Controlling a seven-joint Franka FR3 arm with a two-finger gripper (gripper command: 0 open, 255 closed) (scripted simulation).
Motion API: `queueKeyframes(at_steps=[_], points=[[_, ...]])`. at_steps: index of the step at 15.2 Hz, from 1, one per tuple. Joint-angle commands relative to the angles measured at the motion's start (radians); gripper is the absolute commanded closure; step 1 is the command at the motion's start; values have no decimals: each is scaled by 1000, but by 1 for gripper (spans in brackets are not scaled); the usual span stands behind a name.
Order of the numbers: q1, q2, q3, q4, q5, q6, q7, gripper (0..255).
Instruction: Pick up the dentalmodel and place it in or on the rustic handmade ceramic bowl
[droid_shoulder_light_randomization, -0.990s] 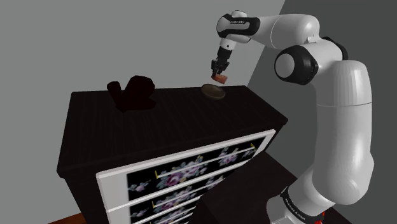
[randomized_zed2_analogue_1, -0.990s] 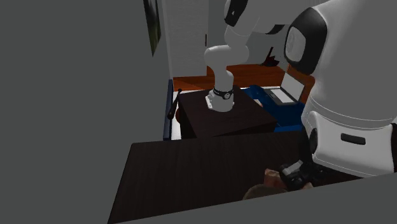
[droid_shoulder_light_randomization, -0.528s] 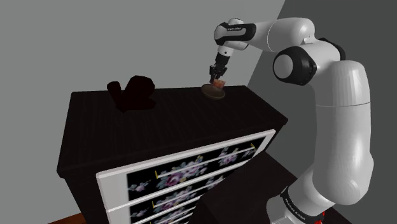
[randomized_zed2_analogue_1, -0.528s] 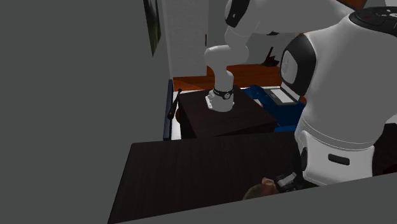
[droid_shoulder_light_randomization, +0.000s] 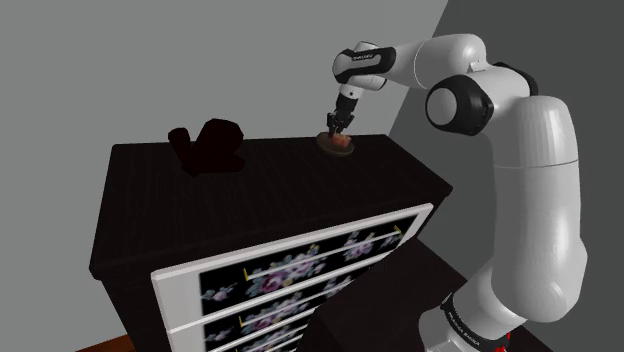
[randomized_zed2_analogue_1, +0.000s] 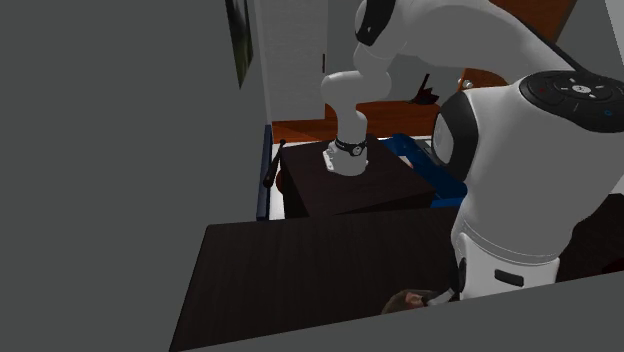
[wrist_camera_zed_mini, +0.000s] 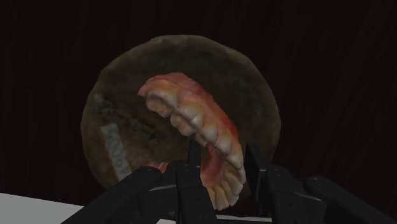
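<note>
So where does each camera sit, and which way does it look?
Shoulder view: behind the white arm, looking down over the dark dresser to the bowl.
Second exterior view: across the dresser, facing the arm and its stand.
Wrist view: on the hand, looking past the fingers at the dental model.
Shoulder and wrist views share the bowl.

My hand (wrist_camera_zed_mini: 220, 162) is matt black, like plastic. The dental model (wrist_camera_zed_mini: 191, 121) has glossy pink gums and smooth, shiny ivory teeth. The bowl (wrist_camera_zed_mini: 121, 89) looks rough and matt, a mottled brown ceramic with dull marks. The counter (droid_shoulder_light_randomization: 260, 200) is dark wood, finely lined, not shiny
</note>
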Motion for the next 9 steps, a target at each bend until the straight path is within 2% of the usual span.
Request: queueKeyframes(at_steps=[1,6,7,9], points=[[-1,5,1,3,1,3,0,255],[-1,5,1,3,1,3,0,255],[-1,5,1,3,1,3,0,0],[-1,5,1,3,1,3,0,0]])
